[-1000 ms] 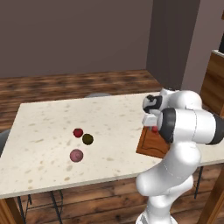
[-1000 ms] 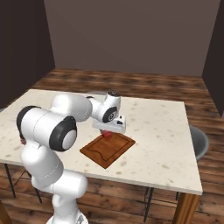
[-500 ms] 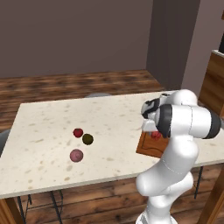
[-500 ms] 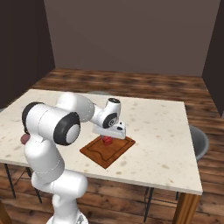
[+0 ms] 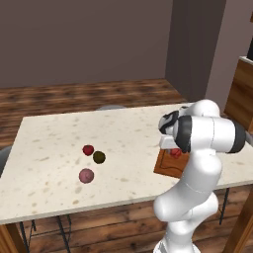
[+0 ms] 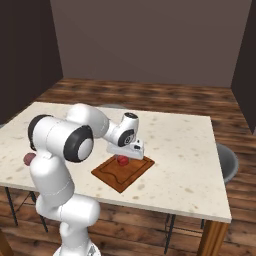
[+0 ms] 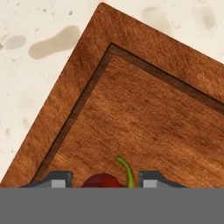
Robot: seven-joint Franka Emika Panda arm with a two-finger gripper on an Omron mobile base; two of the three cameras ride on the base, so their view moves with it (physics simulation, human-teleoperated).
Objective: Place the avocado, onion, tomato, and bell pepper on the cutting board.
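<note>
The reddish-brown cutting board [image 5: 164, 167] [image 6: 112, 176] [image 7: 131, 109] lies near the table's right end. A red bell pepper [image 5: 176, 152] [image 6: 121, 160] [image 7: 101, 181] with a curved green stem rests on it. My gripper [image 6: 126, 154] [image 7: 104, 183] hangs low over the pepper. Its fingertips [image 7: 59, 179] stand on either side with a narrow gap to the pepper, so the gripper is open. On the table's left half sit the red tomato [image 5: 88, 149], the dark avocado [image 5: 99, 157] and the pink-maroon onion [image 5: 86, 175] [image 6: 29, 158].
The speckled cream table [image 5: 54, 133] [image 6: 185, 145] ends just beyond the board at its front edge. A grey round seat [image 6: 227, 162] stands off the table's right end. A wooden cabinet [image 5: 242, 94] rises at the far right.
The hand has come down onto the board with the pepper. The fingers have spread slightly away from it. The three vegetables on the left have not moved.
</note>
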